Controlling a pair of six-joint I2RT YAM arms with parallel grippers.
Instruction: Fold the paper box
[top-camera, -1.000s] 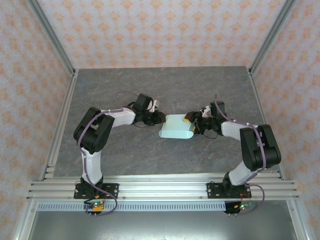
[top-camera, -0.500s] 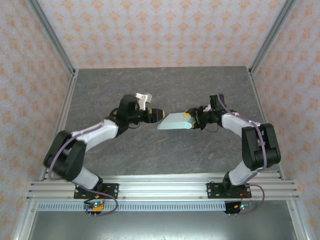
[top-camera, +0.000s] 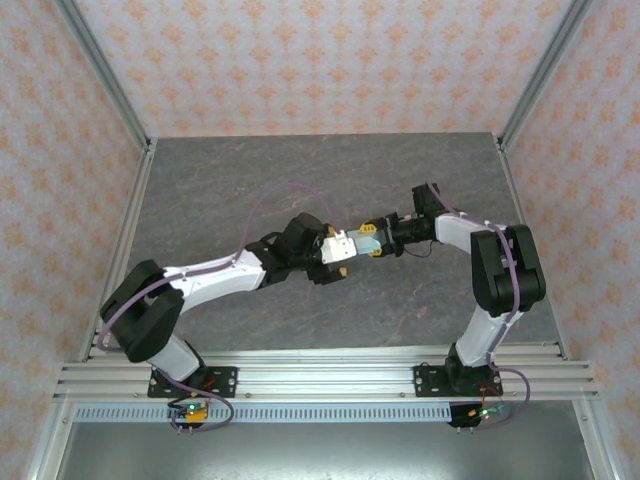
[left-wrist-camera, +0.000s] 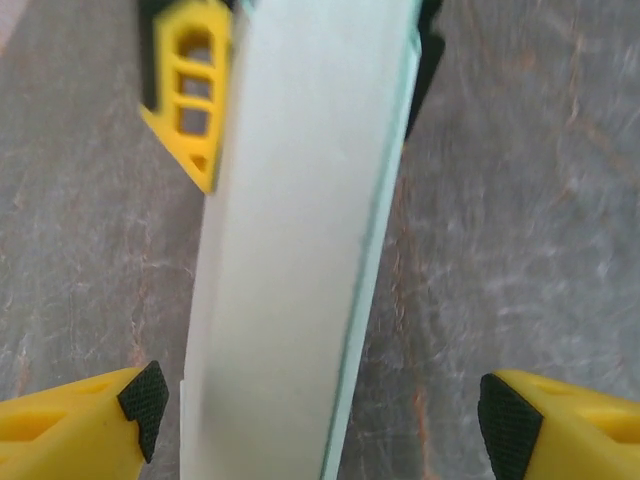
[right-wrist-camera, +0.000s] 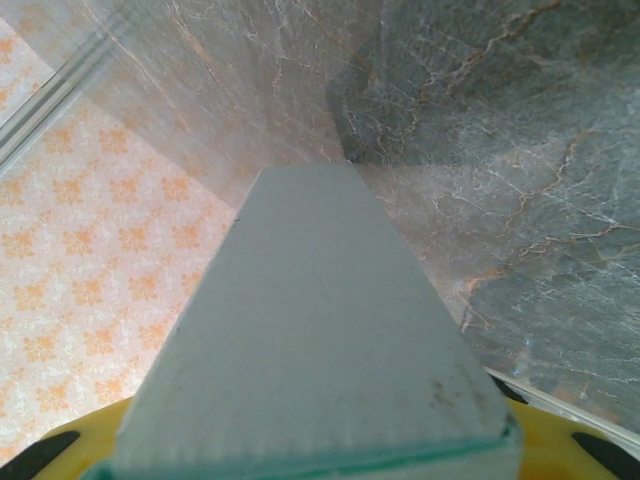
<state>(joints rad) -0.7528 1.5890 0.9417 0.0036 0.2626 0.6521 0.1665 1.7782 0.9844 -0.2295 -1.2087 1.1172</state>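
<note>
Since half a second ago the left gripper has risen and turned near the middle of the desk (top-camera: 220, 190), and the paper box (top-camera: 369, 243) now shows as a much narrower mint sliver from above than the broad face it showed before. It sits near the desk's centre, caught between the two grippers, which point at each other.

In the left wrist view the paper box (left-wrist-camera: 300, 250) runs as a long pale strip with a green edge, with the blurred grey marble surface behind it. At its far end the right gripper (top-camera: 381, 240) is clamped on it, a yellow finger (left-wrist-camera: 185, 90) on one side and a black part on the other. In the right wrist view the box (right-wrist-camera: 320, 350) stretches away from that gripper (right-wrist-camera: 310, 462).

The left gripper (top-camera: 345, 250) is spread wide at the near end. One black pad (left-wrist-camera: 143, 395) sits just beside the card. The other pad (left-wrist-camera: 505, 420) stands well apart from it, so this gripper (left-wrist-camera: 325, 410) holds nothing.

Orange-patterned walls (top-camera: 300, 60) enclose the desk.
</note>
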